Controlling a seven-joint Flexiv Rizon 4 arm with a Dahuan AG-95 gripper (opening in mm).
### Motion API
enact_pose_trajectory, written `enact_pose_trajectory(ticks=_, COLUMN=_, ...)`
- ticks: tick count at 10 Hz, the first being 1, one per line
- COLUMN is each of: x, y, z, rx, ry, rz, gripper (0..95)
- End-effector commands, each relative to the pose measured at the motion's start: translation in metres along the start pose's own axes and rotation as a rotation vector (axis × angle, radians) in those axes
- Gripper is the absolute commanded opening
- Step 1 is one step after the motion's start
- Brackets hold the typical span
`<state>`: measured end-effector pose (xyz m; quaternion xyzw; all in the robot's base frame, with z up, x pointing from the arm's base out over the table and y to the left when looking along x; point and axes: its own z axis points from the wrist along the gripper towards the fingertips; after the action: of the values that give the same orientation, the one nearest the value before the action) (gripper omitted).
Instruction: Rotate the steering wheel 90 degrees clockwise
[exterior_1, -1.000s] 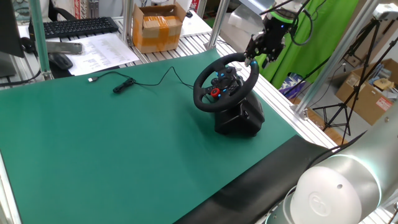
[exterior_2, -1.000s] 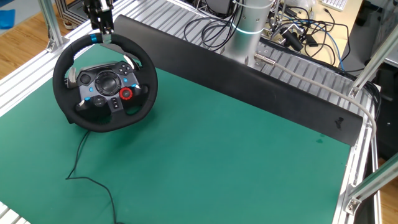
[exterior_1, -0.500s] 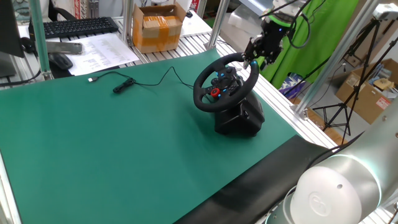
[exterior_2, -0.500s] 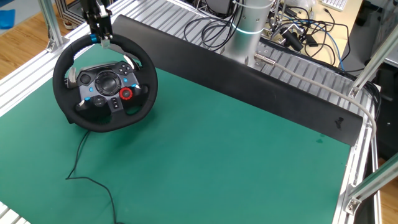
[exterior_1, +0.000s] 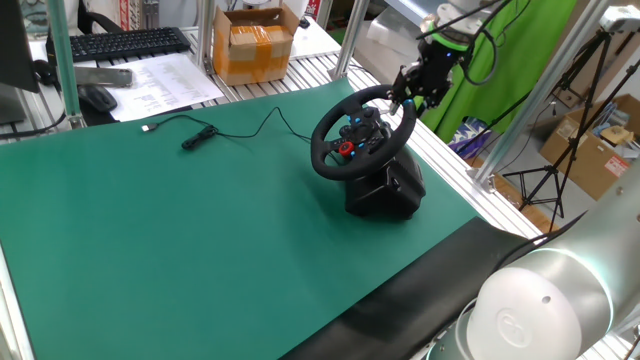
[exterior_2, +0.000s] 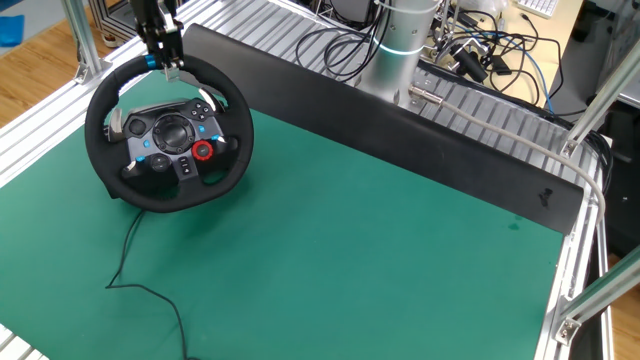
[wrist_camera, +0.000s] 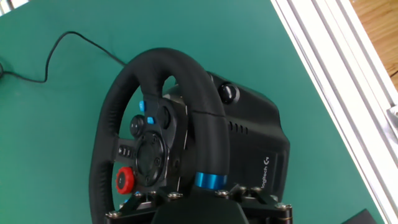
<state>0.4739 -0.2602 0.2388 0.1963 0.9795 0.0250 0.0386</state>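
The steering wheel (exterior_1: 362, 131) is black with a thick rim and stands tilted on its black boxy base (exterior_1: 392, 186) at the far right of the green mat. It also shows in the other fixed view (exterior_2: 167, 133) and in the hand view (wrist_camera: 163, 127). The red round button (exterior_2: 202, 150) sits at the hub's lower right. The blue mark (wrist_camera: 209, 181) is at the top of the rim. My gripper (exterior_1: 407, 92) hangs at the rim's top by that mark, open, with its fingertips (exterior_2: 168, 66) close to the rim. The fingers are mostly hidden in the hand view.
A black cable (exterior_1: 236, 132) runs from the wheel across the mat to a small plug. Aluminium rails (wrist_camera: 339, 74) border the mat just behind the wheel base. A cardboard box (exterior_1: 254, 45), keyboard and papers lie beyond the mat's far edge.
My gripper has shifted slightly down at the top of the rim. The wheel has not turned.
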Motion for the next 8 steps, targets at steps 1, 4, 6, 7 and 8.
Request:
enact_pose_trajectory(ticks=1, x=0.0001, y=0.0006, z=0.0005, rx=-0.002, ry=-0.002, rz=0.006, gripper=19.0)
enact_pose_trajectory(ticks=4, x=0.0003, y=0.0007, z=-0.0001, rx=-0.001, ry=-0.003, rz=0.002, gripper=0.0)
enact_pose_trajectory(ticks=6, x=0.0016, y=0.0007, z=0.0004, rx=-0.003, ry=-0.006, rz=0.009, gripper=0.0)
enact_pose_trajectory(ticks=7, x=0.0062, y=0.0009, z=0.0025, rx=-0.003, ry=-0.014, rz=0.015, gripper=0.0)
enact_pose_trajectory(ticks=8, x=0.0099, y=0.0008, z=0.0038, rx=-0.003, ry=-0.019, rz=0.017, gripper=0.0)
